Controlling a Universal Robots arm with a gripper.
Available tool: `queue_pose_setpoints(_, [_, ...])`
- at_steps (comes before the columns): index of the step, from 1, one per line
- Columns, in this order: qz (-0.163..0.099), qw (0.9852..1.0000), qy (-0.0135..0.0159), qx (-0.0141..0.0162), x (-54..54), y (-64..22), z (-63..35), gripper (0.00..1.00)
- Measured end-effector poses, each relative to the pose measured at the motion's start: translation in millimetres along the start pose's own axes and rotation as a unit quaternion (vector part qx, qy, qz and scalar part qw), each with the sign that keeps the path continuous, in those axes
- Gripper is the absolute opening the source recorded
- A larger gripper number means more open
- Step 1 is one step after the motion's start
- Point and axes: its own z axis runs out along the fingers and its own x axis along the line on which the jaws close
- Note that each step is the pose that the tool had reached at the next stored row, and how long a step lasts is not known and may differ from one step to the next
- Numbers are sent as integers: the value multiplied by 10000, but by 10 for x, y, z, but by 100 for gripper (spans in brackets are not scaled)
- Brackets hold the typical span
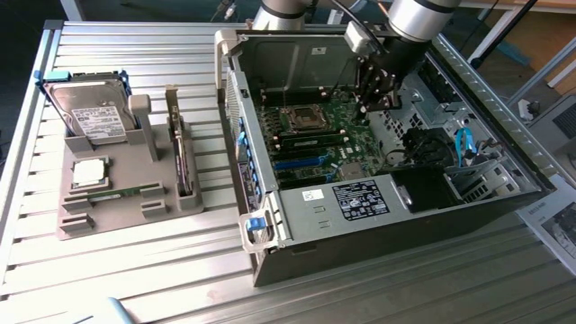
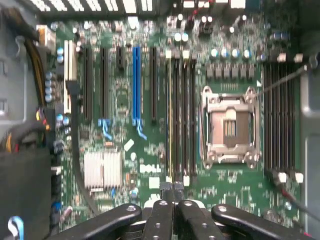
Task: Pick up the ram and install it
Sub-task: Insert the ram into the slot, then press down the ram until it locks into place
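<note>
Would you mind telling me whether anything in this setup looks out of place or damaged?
Nothing stands out. The ram lies in the grey holder, the hard drive and expansion card stand upright in it, and the pincer hangs over the motherboard inside the open case.

- Over the processor socket (image 1: 306, 119) the computer case (image 1: 360, 226) stands open; free room down to the motherboard (image 1: 347, 145)
- At the socket's exterior-view right hangs the gripper (image 1: 378, 102); farther on, cables (image 1: 463, 145) crowd the bay
- Case walls ring the socket
</note>
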Motion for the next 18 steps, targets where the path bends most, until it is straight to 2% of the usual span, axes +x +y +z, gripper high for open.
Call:
queue_pose_setpoints(2, [-3, 10000, 0, 0, -1, -55, -2, 10])
queue_pose_setpoints(9, [-4, 10000, 0, 0, -1, -61, -3, 10])
queue_pose_setpoints(13, [-4, 10000, 0, 0, -3, -11, 22, 10])
queue_pose_setpoints(18, [-11, 10000, 0, 0, -17, 12, 113, 10])
